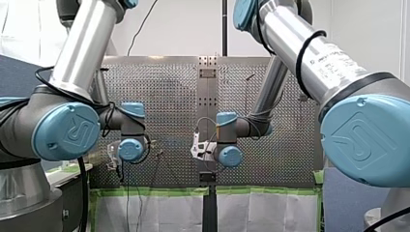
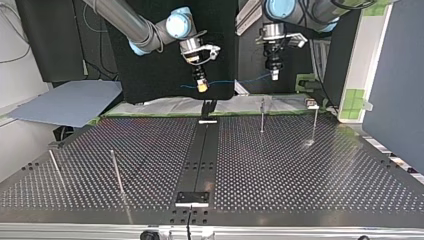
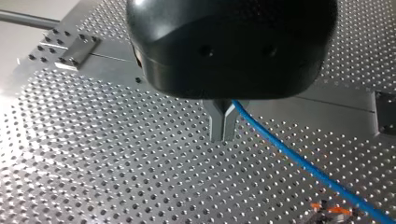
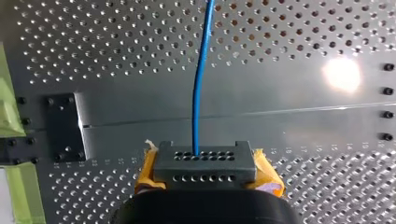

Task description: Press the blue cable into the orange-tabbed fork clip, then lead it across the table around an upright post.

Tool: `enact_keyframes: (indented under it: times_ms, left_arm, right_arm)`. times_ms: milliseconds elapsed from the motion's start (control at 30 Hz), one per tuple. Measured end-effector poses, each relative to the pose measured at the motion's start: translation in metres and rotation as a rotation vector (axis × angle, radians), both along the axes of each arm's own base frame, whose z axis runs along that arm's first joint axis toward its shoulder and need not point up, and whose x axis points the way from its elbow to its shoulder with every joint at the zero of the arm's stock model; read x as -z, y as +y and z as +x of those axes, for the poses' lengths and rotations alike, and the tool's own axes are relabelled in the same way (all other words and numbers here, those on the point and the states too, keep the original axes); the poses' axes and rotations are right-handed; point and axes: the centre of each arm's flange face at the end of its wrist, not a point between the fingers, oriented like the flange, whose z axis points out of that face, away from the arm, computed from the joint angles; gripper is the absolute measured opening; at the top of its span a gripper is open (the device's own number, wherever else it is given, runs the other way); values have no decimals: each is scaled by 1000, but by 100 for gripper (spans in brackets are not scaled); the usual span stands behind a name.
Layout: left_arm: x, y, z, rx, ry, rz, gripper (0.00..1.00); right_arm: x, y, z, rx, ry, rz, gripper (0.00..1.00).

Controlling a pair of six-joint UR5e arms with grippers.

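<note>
A thin blue cable (image 2: 235, 81) hangs stretched between my two grippers, above the table's far edge in the top view. My left gripper (image 3: 223, 127) has its metal fingers shut on the cable (image 3: 299, 161), which runs away from them toward the orange-tabbed clip (image 3: 332, 209) on the plate. My right gripper (image 4: 204, 161), with yellow pads (image 4: 266, 175), is shut on the other part of the cable (image 4: 201, 79), which leads straight ahead of it. In the top view my right gripper (image 2: 201, 85) is at the left and my left gripper (image 2: 274, 75) at the right.
Upright posts stand on the perforated table (image 2: 300, 170): two thin ones (image 2: 262, 116) (image 2: 315, 122) near the far right in the top view, and two leaning ones (image 2: 116, 172) (image 2: 55, 167) at the near left. A dark centre rail (image 2: 202, 155) divides the plate.
</note>
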Motion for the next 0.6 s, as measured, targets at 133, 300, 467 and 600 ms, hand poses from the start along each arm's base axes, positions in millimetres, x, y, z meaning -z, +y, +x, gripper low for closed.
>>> enact_keyframes:
  times_ms: [133, 300, 467, 600]
  left_arm:
    - [7, -1, 14, 2, 2, -10, 0]
    - [22, 1, 24, -9, 24, -14, 0]
    - [40, 5, 30, -9, 60, -15, 0]
    - [54, 7, 35, 0, 89, -10, 0]
  right_arm:
    - [5, -5, 3, 0, 5, 5, 2]
    - [11, -14, 4, 4, 10, 13, 2]
    - [16, -26, 6, 13, 8, 18, 2]
    - [20, -37, 7, 22, 13, 25, 2]
